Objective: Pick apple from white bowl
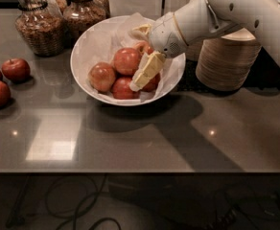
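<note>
The white bowl (89, 44), lined with crinkled white paper, stands at the back middle of the grey table and holds several apples. The apple (125, 60), the largest one and glossy red-orange, lies in the bowl's middle. A smaller yellow-green blotched apple (101, 76) lies to its left, and darker ones lie in front and to the right. My gripper (137, 56) reaches into the bowl from the right and is open. One yellowish finger (147, 70) lies in front of and to the right of the apple. The other finger (140, 30) is behind it.
Three dark red apples (15, 69) lie on the table at the far left. Two glass jars (38, 30) stand behind the bowl on the left. A stack of beige paper bowls (228, 63) stands to the right, under my arm. The table's front edge runs across the lower part of the view.
</note>
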`<state>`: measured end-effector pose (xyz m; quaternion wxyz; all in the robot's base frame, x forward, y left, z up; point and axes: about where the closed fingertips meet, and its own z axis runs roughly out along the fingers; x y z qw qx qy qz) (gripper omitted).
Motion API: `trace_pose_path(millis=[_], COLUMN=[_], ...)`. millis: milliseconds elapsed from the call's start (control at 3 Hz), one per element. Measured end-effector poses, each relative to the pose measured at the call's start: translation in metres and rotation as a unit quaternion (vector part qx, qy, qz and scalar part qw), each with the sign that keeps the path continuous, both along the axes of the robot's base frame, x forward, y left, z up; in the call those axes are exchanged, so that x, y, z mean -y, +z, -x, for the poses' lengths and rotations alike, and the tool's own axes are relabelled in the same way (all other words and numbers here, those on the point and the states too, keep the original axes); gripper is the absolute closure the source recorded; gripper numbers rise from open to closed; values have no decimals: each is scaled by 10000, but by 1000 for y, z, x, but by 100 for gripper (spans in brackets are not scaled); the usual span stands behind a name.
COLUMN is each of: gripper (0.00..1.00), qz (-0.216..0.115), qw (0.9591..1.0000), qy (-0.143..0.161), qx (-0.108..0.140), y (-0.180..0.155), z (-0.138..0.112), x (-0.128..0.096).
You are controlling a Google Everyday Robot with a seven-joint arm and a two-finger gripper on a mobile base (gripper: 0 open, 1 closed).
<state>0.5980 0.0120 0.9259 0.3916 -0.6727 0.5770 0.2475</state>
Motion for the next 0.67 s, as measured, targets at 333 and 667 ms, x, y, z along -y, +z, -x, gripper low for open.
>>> trace_pose_path(millis=[333,667], gripper=[4,4], qz=[-91,-195], qw=[9999,9995], qy=[-12,40], qx=[-102,-232], y=[-7,-14], z=[-4,-4], x=[-1,-4])
